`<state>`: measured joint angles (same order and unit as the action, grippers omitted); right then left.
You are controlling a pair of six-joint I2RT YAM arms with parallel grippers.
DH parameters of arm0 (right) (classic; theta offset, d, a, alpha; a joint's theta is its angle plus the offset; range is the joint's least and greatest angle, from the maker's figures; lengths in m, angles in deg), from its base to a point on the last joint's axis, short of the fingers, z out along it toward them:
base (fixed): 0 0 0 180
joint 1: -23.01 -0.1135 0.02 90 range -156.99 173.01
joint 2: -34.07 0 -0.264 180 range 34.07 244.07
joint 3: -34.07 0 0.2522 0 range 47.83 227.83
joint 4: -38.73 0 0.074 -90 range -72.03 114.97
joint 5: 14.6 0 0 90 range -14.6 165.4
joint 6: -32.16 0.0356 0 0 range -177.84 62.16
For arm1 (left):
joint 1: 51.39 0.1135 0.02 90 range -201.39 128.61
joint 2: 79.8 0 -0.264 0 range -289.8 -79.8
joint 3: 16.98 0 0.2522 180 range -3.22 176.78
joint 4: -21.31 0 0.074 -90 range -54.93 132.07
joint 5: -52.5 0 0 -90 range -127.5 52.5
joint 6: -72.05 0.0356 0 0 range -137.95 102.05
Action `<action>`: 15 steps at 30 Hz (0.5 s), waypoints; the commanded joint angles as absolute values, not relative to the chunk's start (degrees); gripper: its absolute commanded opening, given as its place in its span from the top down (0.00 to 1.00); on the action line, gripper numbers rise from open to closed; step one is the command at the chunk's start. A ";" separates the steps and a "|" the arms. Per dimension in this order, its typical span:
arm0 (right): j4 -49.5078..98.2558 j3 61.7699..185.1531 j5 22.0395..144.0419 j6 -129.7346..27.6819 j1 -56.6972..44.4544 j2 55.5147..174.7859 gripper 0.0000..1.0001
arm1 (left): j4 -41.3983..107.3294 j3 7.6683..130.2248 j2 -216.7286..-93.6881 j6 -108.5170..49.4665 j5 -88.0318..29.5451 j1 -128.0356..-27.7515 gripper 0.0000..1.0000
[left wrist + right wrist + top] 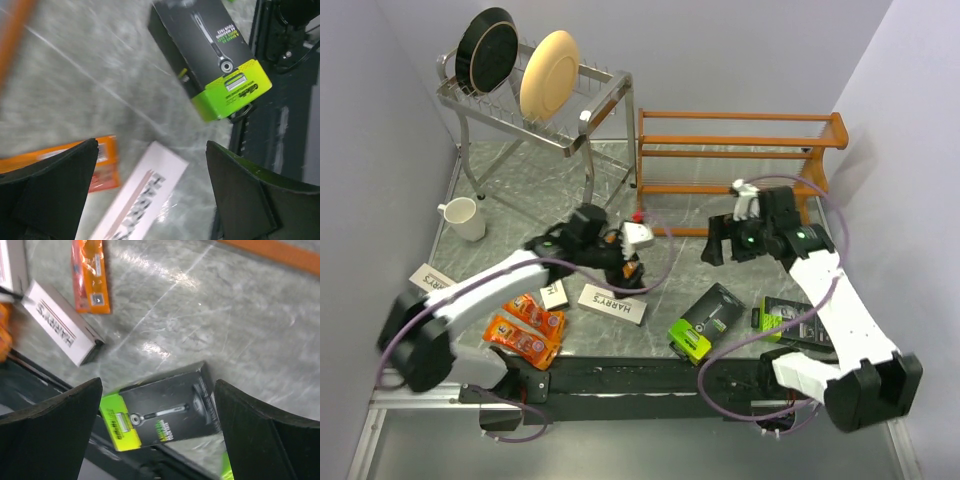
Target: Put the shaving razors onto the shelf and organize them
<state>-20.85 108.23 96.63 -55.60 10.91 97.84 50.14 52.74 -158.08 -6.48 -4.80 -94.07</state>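
Observation:
The shaving razors lie scattered on the grey table. A white HARRY'S box [612,303] lies in the middle, two more [432,280] [554,295] to the left, and orange packs [525,330] at the front left. Black-and-lime packs [705,320] [790,318] lie at the front right. My left gripper [152,150] hangs open above a white box [142,200], with an orange pack [75,160] beside it. My right gripper [159,387] hangs open over a black-and-lime pack [165,415]. Both hold nothing. The shelf [740,165] stands at the back right with nothing on its rails.
A silver rack [451,95] with two plates stands at the back left, and a white mug [465,218] sits below it. Walls close in on both sides. The arms' black base rail [640,375] runs along the near edge, close to the lime-ended packs.

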 commanded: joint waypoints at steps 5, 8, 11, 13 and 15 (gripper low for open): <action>-24.69 103.21 98.94 -35.70 19.49 95.07 0.00 | 36.57 57.33 -173.39 -27.95 -5.16 -98.85 0.02; -26.35 100.66 95.90 -33.15 19.58 93.75 0.00 | 36.56 60.14 -178.05 -29.98 -4.11 -98.94 0.03; -28.64 98.11 93.94 -30.51 19.75 93.40 0.04 | 35.52 61.64 -180.08 -31.74 -1.48 -99.21 0.03; -30.04 95.57 95.70 -28.32 19.84 93.05 0.05 | 33.77 61.20 -181.22 -32.36 0.28 -99.90 0.03; -31.01 94.15 95.88 -26.82 19.58 92.08 0.09 | 34.36 61.90 -182.54 -33.24 -0.06 -100.52 0.04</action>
